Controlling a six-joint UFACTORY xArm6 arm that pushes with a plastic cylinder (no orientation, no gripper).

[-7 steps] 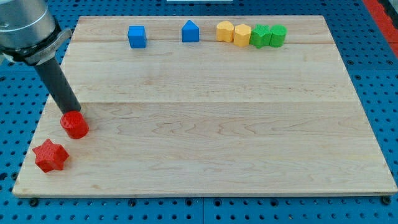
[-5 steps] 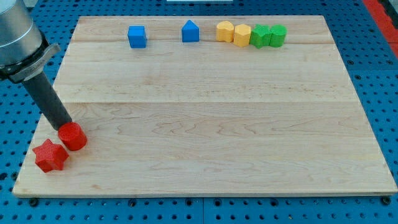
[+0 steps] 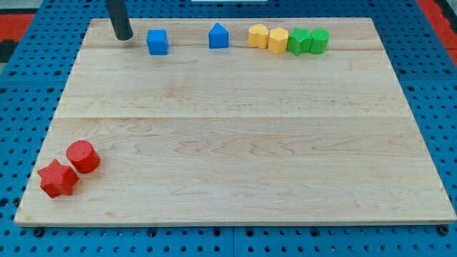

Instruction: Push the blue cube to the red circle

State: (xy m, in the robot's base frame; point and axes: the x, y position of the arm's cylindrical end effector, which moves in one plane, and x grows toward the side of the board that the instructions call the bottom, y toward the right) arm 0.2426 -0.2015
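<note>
The blue cube (image 3: 157,41) sits near the view's top left of the wooden board (image 3: 235,128). My tip (image 3: 123,36) rests on the board just to the cube's left, a small gap apart. The red circle, a short red cylinder (image 3: 83,156), stands near the view's bottom left, touching a red star (image 3: 57,178) below and left of it.
Along the view's top edge stand a blue house-shaped block (image 3: 218,36), two yellow blocks (image 3: 258,35) (image 3: 278,40) and two green blocks (image 3: 300,41) (image 3: 318,39), close together. Blue pegboard (image 3: 21,86) surrounds the board.
My tip has left the red cylinder at the bottom left and moved to the top left, beside the blue cube. The red cylinder was nudged down-left against the red star.
</note>
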